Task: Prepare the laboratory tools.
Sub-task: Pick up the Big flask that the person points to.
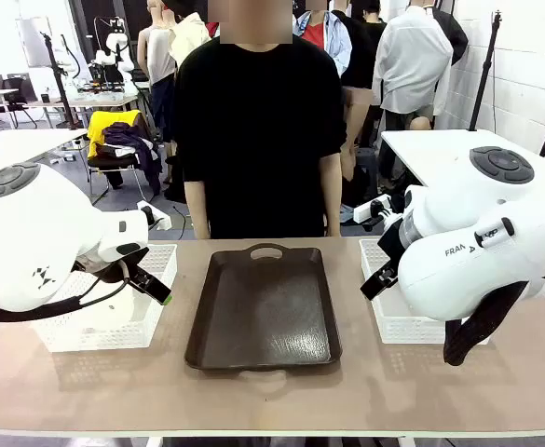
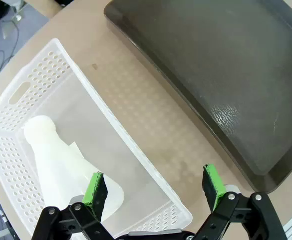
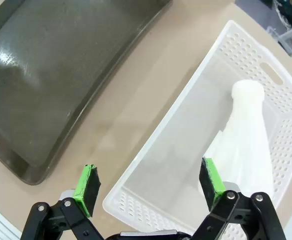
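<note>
Two translucent conical flasks [image 2: 56,160] [image 3: 245,135] lie in perforated white baskets [image 2: 51,65] [image 3: 280,85].

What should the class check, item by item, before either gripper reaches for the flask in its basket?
1. Left gripper open: ok, nothing held.
2. Right gripper open: ok, nothing held.
3. Left flask reachable: ok, lies on its side in the left basket.
4. Right flask reachable: ok, lies on its side in the right basket.
5. Grippers centred over flasks: not ok, each seems to straddle its basket's wall.
6. Tray placed: ok, flat between the baskets.
</note>
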Controlling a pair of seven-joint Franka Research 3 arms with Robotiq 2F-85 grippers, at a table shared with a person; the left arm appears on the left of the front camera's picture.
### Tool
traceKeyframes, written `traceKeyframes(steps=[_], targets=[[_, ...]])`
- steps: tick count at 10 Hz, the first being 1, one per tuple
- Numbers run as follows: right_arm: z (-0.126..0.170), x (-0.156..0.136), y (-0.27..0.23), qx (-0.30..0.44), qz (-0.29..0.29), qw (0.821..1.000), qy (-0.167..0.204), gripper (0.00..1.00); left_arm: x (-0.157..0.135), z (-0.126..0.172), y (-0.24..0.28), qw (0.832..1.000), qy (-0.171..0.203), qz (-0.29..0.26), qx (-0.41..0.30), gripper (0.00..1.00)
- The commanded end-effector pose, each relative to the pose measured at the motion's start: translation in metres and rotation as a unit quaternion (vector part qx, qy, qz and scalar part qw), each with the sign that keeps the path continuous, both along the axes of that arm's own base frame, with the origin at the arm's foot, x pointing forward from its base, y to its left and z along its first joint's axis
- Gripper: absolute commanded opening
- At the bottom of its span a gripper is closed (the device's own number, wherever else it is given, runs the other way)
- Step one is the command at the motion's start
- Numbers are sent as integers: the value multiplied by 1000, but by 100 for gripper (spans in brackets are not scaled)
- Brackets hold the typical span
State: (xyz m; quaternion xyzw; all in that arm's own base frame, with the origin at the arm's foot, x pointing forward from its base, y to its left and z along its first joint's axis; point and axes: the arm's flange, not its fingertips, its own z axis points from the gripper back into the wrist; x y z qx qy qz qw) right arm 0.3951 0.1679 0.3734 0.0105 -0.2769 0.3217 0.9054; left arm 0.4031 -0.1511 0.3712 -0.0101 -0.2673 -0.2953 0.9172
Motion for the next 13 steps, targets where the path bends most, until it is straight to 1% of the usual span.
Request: traceKeyframes(steps=[1,13], targets=[[0,0,0,0,0,1000,0,100,0,0,0,1000,0,0,0,100],[0,0,0,0,0,1000,0,100,0,0,0,1000,0,0,0,100]])
